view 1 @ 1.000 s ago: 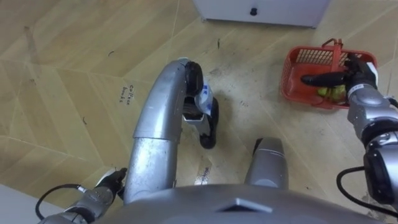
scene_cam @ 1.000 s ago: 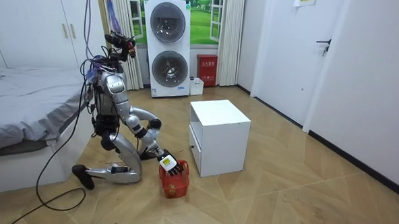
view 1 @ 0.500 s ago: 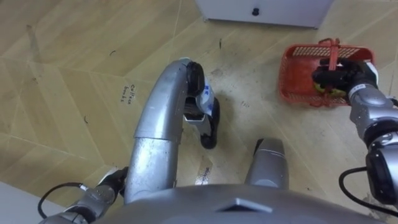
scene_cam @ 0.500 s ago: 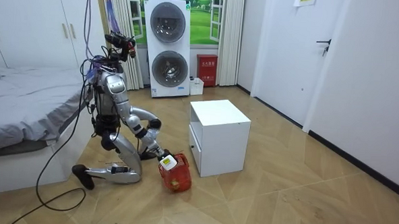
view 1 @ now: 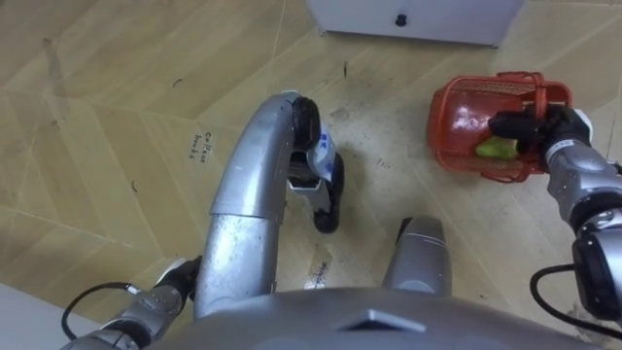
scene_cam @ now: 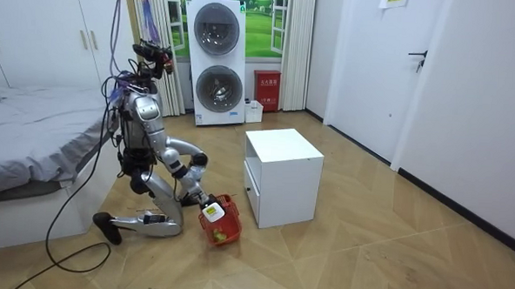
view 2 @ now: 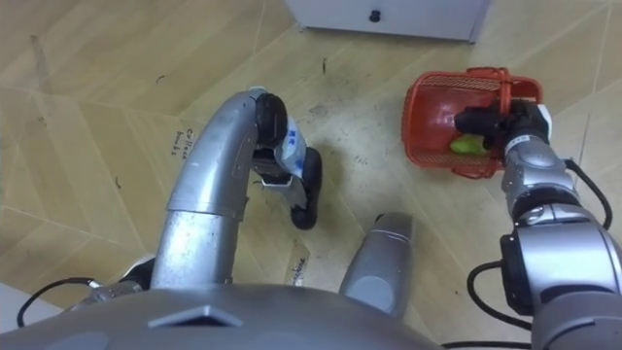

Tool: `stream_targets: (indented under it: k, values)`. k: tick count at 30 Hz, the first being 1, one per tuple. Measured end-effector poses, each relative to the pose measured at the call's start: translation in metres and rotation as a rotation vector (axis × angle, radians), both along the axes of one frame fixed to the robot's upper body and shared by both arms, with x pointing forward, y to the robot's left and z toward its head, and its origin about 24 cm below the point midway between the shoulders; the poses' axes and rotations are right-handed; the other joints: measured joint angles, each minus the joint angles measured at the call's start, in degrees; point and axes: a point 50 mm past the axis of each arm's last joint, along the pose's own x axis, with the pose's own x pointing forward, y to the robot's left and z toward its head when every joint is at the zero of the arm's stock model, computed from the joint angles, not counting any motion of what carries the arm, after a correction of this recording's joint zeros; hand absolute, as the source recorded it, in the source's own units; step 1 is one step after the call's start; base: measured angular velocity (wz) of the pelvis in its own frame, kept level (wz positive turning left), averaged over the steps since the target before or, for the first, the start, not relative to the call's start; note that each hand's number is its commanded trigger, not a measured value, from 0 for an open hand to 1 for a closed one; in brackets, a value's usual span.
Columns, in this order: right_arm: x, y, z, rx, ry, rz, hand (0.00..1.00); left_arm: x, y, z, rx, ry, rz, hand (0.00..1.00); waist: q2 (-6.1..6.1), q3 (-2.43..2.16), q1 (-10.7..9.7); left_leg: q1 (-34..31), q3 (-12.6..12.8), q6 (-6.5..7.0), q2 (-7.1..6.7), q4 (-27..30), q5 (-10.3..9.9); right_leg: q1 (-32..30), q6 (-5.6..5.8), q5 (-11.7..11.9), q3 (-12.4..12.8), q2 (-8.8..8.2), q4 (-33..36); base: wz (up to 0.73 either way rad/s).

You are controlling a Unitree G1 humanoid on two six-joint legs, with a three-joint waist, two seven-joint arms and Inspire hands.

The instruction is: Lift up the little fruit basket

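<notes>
My right hand (view 1: 549,128), fingers clamped round the handle (view 1: 534,94), tilts the red plastic mesh basket (view 1: 465,102) for lifting.

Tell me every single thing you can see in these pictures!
white cube cabinet: one, white, mid-room
red plastic mesh fruit basket: one, red, tilted, beside that cabinet
green fruit: at least one, green, inside the basket
stacked white washing machines: two, white, back wall
grey-covered bed: one, grey, room view's left
small red box: one, red, beside the machines
wooden floor: one, tan, under everything
right hand: one, dark fingers curled on the basket's handle
left hand: one, grey, low beside the kneeling robot's leg
</notes>
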Motion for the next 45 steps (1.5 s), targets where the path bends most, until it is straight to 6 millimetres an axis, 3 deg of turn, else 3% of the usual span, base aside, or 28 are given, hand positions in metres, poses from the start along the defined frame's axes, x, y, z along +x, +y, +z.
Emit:
stream_targets:
  k: [6,12,14,19,21,23,24,28,31,33,35,36,37,38,39,40,41,42,43,44,45]
  values:
    - [0.0,0.003,-0.001,-0.007,0.009,0.018,1.0,0.017,0.0,0.003,-0.005,-0.03,-0.008,0.0,-0.27,0.14,-0.9,0.4,-0.7,0.05,0.06,0.6,0.0,1.1,0.01,0.0,-0.1,0.77,-0.1,-0.01]
    - [0.003,0.006,0.0,-0.024,0.007,0.05,1.0,0.032,0.005,0.007,0.003,-0.072,0.023,0.0,-1.83,0.58,-2.2,1.6,-1.9,0.08,-0.28,1.3,-0.1,3.8,-0.12,0.0,-0.7,1.74,-0.4,0.0]
    - [0.004,0.007,0.0,-0.029,0.003,0.053,1.0,0.035,0.007,0.008,0.006,-0.081,0.032,0.0,-2.25,0.67,-2.8,2.0,-2.9,-0.2,-1.04,2.0,-0.4,5.2,-0.28,-0.1,-1.3,2.35,-0.7,-0.05]
    - [0.011,0.021,0.001,-0.016,-0.034,0.077,1.0,0.041,0.011,0.01,0.021,-0.095,0.053,0.0,-3.74,0.33,-4.6,3.1,-6.2,-0.22,-2.15,4.4,-2.0,8.8,-0.37,0.0,-2.7,4.27,-1.8,-0.08]
    - [0.017,0.024,0.006,-0.015,-0.062,0.092,1.0,0.043,0.011,0.011,0.026,-0.097,0.034,0.0,-3.88,0.28,-5.6,3.9,-6.4,0.86,-2.15,5.1,-2.8,10.4,-0.45,0.1,-3.4,4.34,-2.6,0.0]
    - [0.022,0.025,0.011,-0.021,-0.09,0.099,1.0,0.051,0.012,0.013,0.032,-0.116,0.029,0.0,-3.89,0.15,-5.9,4.7,-6.3,1.66,-2.24,5.5,-3.5,11.7,-0.83,-0.2,-3.6,4.43,-3.7,0.0]
    - [0.024,0.026,0.014,-0.024,-0.104,0.102,1.0,0.057,0.014,0.015,0.037,-0.136,0.038,0.0,-3.66,-0.15,-6.0,5.1,-6.4,2.0,-2.4,5.8,-4.1,12.7,-1.09,-0.6,-3.6,4.93,-4.7,0.0]
    - [0.029,0.031,0.018,-0.003,-0.143,0.101,1.0,0.074,0.015,0.021,0.065,-0.201,0.059,0.0,-2.89,-0.68,-6.0,6.7,-6.4,3.25,-2.94,4.6,-4.8,14.5,-0.45,-1.7,-3.2,6.28,-9.2,0.01]
    - [0.03,0.036,0.016,0.019,-0.14,0.103,1.0,0.074,0.014,0.021,0.075,-0.212,0.082,0.0,-2.33,-0.93,-4.9,10.6,-6.6,3.75,-2.03,-1.4,-4.6,14.7,-0.32,-1.9,-1.8,7.96,-18.3,-0.31]
    - [0.031,0.039,0.018,0.028,-0.148,0.11,1.0,0.06,0.017,0.017,0.09,-0.178,0.121,0.0,-2.03,-1.11,-3.8,15.7,-6.9,3.49,-1.11,-9.7,-3.5,16.2,-0.29,-1.9,-2.3,8.03,-30.7,-0.57]
    - [0.034,0.041,0.022,0.039,-0.176,0.104,1.0,0.052,0.019,0.015,0.109,-0.161,0.149,0.0,-2.21,-1.16,-3.8,19.6,-7.1,3.38,-1.07,-17.1,-1.7,18.6,-0.05,-1.8,-3.1,7.93,-42.0,-0.4]
    - [0.037,0.043,0.025,0.041,-0.2,0.109,1.0,0.046,0.019,0.014,0.117,-0.149,0.161,0.0,-2.39,-1.25,-3.7,22.3,-7.1,3.34,-0.97,-22.2,-0.3,20.7,0.79,-1.2,-3.7,7.83,-50.4,-0.26]
    - [0.038,0.044,0.027,0.043,-0.21,0.112,1.0,0.041,0.02,0.013,0.125,-0.14,0.162,0.0,-2.45,-1.25,-3.7,23.7,-7.1,3.29,-1.01,-24.4,0.2,22.1,1.24,-0.9,-3.8,7.86,-54.4,-0.33]
    - [0.038,0.045,0.029,0.048,-0.232,0.11,1.0,0.035,0.019,0.012,0.132,-0.132,0.178,0.0,-2.52,-1.26,-3.9,27.1,-7.0,3.1,-1.05,-28.9,1.0,25.5,1.45,0.6,-3.9,7.95,-62.5,-0.37]
    - [0.038,0.048,0.031,0.054,-0.253,0.108,1.0,0.03,0.019,0.011,0.135,-0.131,0.191,0.0,-2.63,-1.34,-3.8,30.6,-6.6,3.01,-1.08,-33.4,1.7,27.9,1.53,4.5,-3.9,7.92,-68.7,-0.39]
    - [0.038,0.049,0.032,0.061,-0.263,0.105,1.0,0.026,0.019,0.011,0.141,-0.128,0.199,0.0,-2.85,-1.34,-3.8,32.5,-6.3,2.99,-1.07,-35.6,2.0,28.6,1.58,7.2,-4.0,7.84,-70.6,-0.36]
    - [0.034,0.052,0.032,0.073,-0.278,0.105,1.0,0.025,0.021,0.012,0.154,-0.14,0.218,0.0,-3.32,-1.4,-3.8,36.3,-5.8,3.06,-1.08,-40.3,2.9,29.0,1.3,14.4,-4.0,7.79,-72.7,-0.24]
    - [0.028,0.053,0.029,0.075,-0.278,0.111,1.0,0.02,0.024,0.012,0.168,-0.14,0.24,0.0,-3.58,-1.42,-3.6,40.5,-5.9,2.95,-1.18,-45.4,3.9,28.8,1.65,24.0,-4.9,7.91,-73.5,-0.15]
    - [0.024,0.053,0.026,0.083,-0.271,0.101,1.0,0.019,0.026,0.012,0.178,-0.142,0.244,0.0,-3.68,-1.46,-3.6,42.9,-6.2,2.95,-1.26,-48.0,4.5,28.4,1.39,29.6,-5.7,7.89,-73.4,-0.15]
    - [0.018,0.052,0.021,0.095,-0.262,0.074,1.0,0.018,0.027,0.013,0.192,-0.147,0.244,0.0,-3.55,-1.57,-3.2,47.4,-6.9,2.66,-0.76,-52.8,5.4,27.1,1.36,33.1,-6.6,7.89,-72.1,-0.44]
    - [0.016,0.052,0.019,0.092,-0.252,0.078,1.0,0.019,0.028,0.013,0.205,-0.153,0.245,0.0,-3.35,-1.63,-1.9,51.2,-7.2,2.18,0.12,-56.5,6.2,23.8,1.05,28.2,-7.2,8.14,-70.1,-0.47]
